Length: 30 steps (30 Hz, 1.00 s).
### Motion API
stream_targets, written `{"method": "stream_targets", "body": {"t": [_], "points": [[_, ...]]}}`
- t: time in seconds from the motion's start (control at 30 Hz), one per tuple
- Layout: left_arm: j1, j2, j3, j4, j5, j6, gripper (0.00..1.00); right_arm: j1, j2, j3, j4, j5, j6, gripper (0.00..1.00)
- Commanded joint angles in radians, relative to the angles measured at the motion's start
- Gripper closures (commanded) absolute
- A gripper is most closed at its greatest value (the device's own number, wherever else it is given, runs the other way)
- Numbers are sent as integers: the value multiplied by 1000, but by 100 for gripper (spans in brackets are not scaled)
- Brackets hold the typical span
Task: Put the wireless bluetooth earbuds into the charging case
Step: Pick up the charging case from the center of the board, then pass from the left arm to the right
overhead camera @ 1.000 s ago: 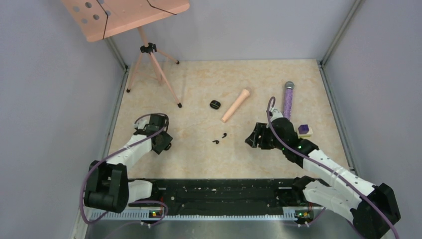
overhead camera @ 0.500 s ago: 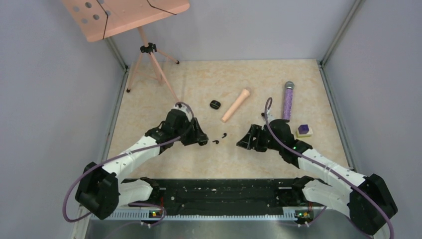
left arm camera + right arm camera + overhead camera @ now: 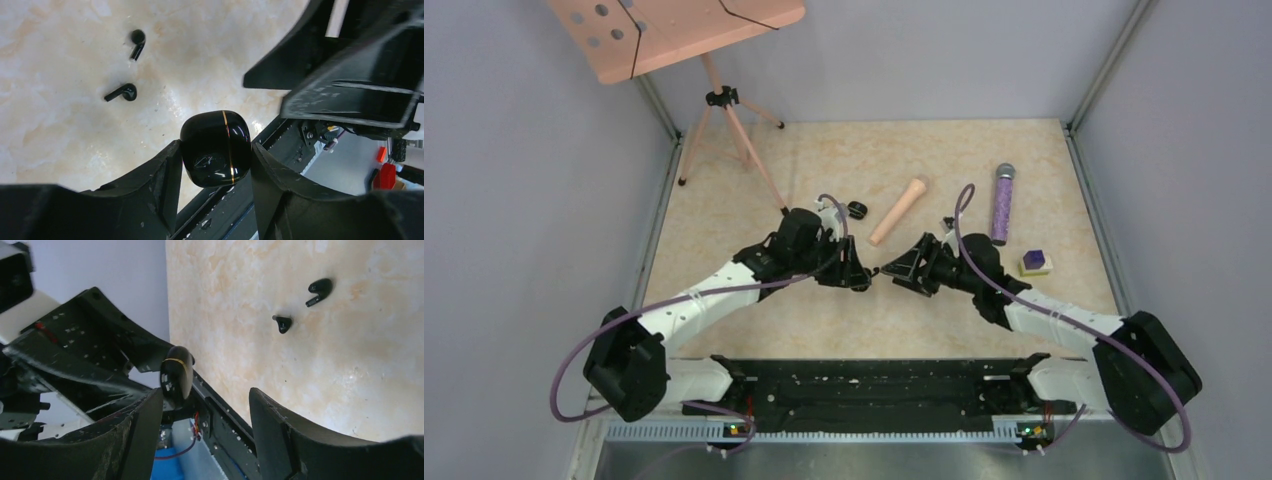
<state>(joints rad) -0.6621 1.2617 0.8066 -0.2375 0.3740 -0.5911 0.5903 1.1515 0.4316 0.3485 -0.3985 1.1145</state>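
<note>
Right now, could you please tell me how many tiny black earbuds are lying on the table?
2. One tiny black comma-shaped earbud lies on the beige marbled table nearer the left fingers; the other earbud lies just beyond it.

Light is bright, even and diffuse from overhead: the marbled table (image 3: 1044,160) is evenly lit, the arms throw only faint, soft-edged shadows, and the top view is sharp throughout. In the left wrist view the glossy charging case (image 3: 216,148) carries small white reflections, a patch of glare sits on the table just beside it, and the earbuds (image 3: 122,93) are crisp. The fingers (image 3: 295,440) of the right gripper (image 3: 206,392) loom dark and slightly soft along the bottom of its view.
</note>
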Motion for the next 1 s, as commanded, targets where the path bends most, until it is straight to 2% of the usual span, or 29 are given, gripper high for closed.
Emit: {"method": "stream_targets", "body": {"t": [0.0, 0.13, 0.47, 0.63, 0.77, 0.97], "points": [[-27, 17, 72, 2, 38, 95, 83, 15, 88, -17, 223, -61, 134, 38], [-44, 14, 95, -45, 56, 153, 83, 27, 142, -7, 265, -86, 155, 39], [-60, 5, 126, -141, 67, 255, 83, 32, 160, -38, 344, -114, 195, 40], [-60, 10, 142, -166, 37, 282, 83, 46, 209, 6, 336, -221, 161, 41], [-65, 18, 150, -174, 40, 290, 83, 56, 293, 21, 410, -302, 174, 41], [-70, 14, 142, -167, 49, 290, 83, 95, 371, 31, 546, -326, 228, 44]]}}
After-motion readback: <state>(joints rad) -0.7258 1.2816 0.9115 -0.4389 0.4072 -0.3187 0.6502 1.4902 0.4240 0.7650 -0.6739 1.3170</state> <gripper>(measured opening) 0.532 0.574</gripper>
